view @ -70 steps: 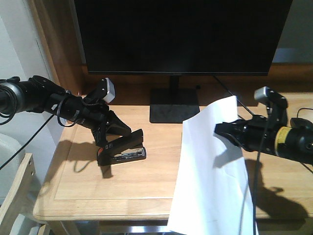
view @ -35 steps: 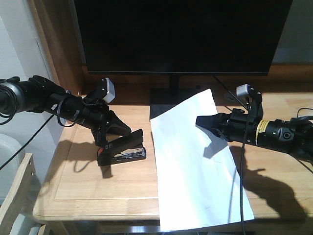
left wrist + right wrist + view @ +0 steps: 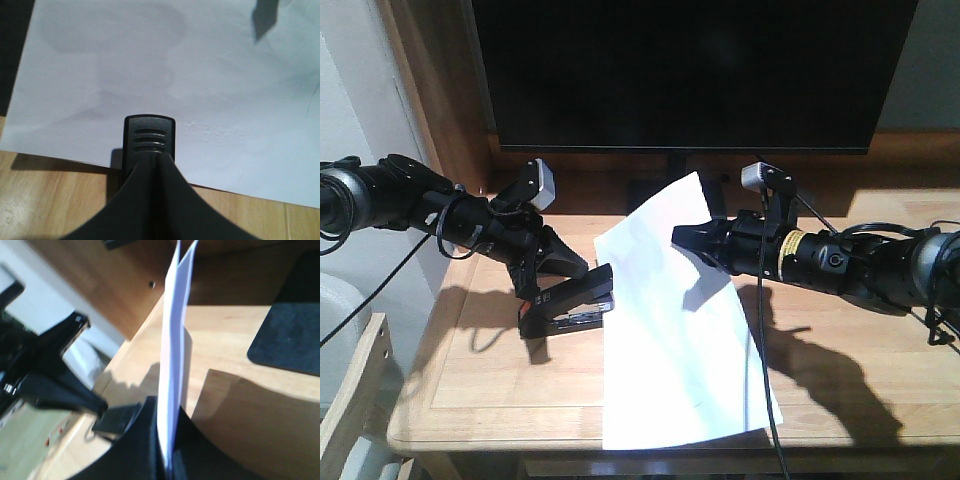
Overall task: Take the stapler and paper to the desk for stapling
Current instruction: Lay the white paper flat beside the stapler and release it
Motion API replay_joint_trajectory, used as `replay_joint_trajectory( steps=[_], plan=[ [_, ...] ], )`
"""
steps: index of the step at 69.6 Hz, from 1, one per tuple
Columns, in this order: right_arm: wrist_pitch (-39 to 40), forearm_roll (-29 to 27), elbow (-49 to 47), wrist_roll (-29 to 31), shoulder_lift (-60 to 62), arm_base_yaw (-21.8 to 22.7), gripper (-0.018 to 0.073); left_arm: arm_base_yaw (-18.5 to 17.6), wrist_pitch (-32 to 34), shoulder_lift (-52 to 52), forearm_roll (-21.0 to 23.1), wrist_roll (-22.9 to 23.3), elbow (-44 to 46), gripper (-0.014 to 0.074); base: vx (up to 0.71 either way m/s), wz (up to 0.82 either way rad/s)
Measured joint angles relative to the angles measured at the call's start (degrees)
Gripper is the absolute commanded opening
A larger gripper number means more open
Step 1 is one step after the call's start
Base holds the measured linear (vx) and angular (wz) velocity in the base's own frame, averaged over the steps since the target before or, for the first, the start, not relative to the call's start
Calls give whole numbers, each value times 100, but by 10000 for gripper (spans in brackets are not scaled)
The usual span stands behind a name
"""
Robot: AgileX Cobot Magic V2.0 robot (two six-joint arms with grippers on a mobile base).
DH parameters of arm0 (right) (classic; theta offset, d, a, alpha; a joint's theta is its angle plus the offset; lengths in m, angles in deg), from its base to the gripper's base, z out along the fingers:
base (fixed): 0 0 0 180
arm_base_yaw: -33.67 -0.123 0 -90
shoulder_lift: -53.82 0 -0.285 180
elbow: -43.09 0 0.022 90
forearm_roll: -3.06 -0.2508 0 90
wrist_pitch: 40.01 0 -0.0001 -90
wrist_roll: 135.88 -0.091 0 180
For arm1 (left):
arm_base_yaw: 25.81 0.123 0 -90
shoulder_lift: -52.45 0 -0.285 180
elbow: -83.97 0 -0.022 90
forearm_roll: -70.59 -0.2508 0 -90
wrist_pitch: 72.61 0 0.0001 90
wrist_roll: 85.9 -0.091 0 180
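Stapler (image 3: 570,302) at centre-left rests on worktop (image 3: 485,375), clamped by left gripper (image 3: 560,275); right gripper (image 3: 683,238) pinches paper (image 3: 670,340) just beside it.

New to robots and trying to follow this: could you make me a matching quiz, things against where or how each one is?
Things:
1. stapler
2. paper
3. monitor
4. desk

Place, colour or state:
A. pinched in the right gripper
B. light wood with rounded corners
C. black screen, standing at the back
D. gripped by the left gripper

Pairs: 1-D, 2-A, 3-C, 4-B
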Motion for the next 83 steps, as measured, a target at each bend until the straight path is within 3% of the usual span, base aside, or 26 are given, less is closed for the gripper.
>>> replay_joint_trajectory(
  steps=[27,42,55,67,83],
  plan=[
    [-79,-827,-29,103,-464,-147,-2,0,0,0,0,0,0,-7,0,0],
    [-86,-1553,-29,641,-607,-520,-2,0,0,0,0,0,0,-7,0,0],
    [-116,-2306,-29,1033,-734,-563,33,0,0,0,0,0,0,-7,0,0],
    [-164,-2291,-139,1137,-753,-563,169,0,0,0,0,0,0,-7,0,0],
    [-497,-2109,-263,1065,-753,-563,472,0,0,0,0,0,0,-7,0,0]
  ],
)
